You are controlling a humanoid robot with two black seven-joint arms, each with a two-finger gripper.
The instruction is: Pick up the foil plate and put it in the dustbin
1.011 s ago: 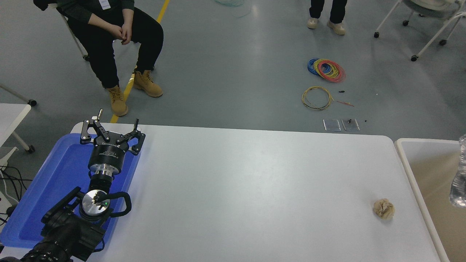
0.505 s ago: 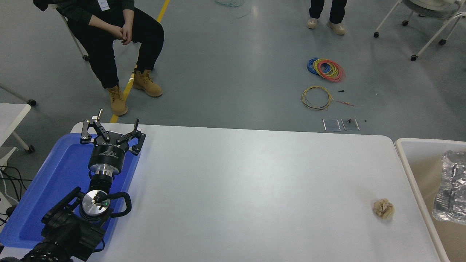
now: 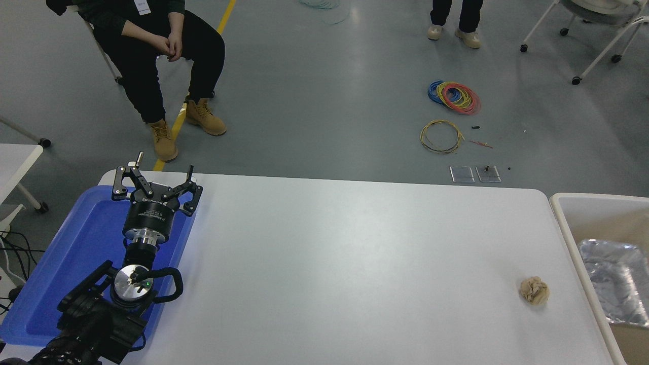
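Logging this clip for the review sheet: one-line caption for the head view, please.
Foil plate is dropping into the dustbin; paper ball on the table; left hand open above the blue tray.

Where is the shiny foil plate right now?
The foil plate is dropping into the dustbin at the right edge of the head view, just past the table's right end, near the paper ball.

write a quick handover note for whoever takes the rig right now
Left gripper: parked over the blue tray at the table's left, jaws open, holding nothing.
Right gripper: not in view.
Foil plate: dropping into the dustbin at the table's right edge.
Done: plate is released into the bin.
Left: nothing for this task, as far as can be seen. A crumpled paper ball sits on the table near the bin.
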